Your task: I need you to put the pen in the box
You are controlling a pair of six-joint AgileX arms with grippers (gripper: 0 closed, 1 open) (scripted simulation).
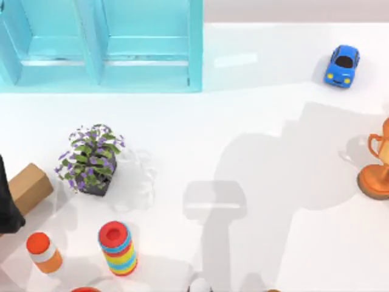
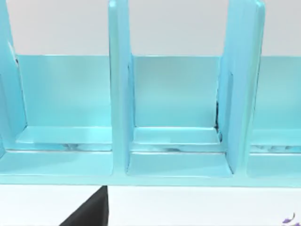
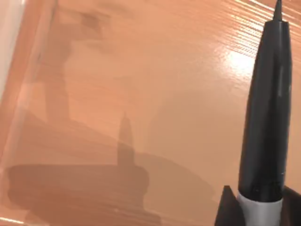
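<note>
The counter (image 1: pixel 255 121) is bright white, with light from above. Big soft grey shadows lie on its right half. A pale shiny patch glows near the blue shelf (image 1: pixel 100 45). In the right wrist view, the pen (image 3: pixel 265 117) drops a dark shadow on an orange surface (image 3: pixel 117 70), maybe the box floor, with a white glare spot beside it.

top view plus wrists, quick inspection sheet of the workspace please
surface: white table
job's things: pen above an orange-brown surface; brown box at table's left
clutter: teal rack, blue toy car, potted plant, ring stack, orange bottle, trophy
grippers: right gripper shut on the pen; left arm at left edge beside the box
cables: nothing seen
surroundings: nothing seen
</note>
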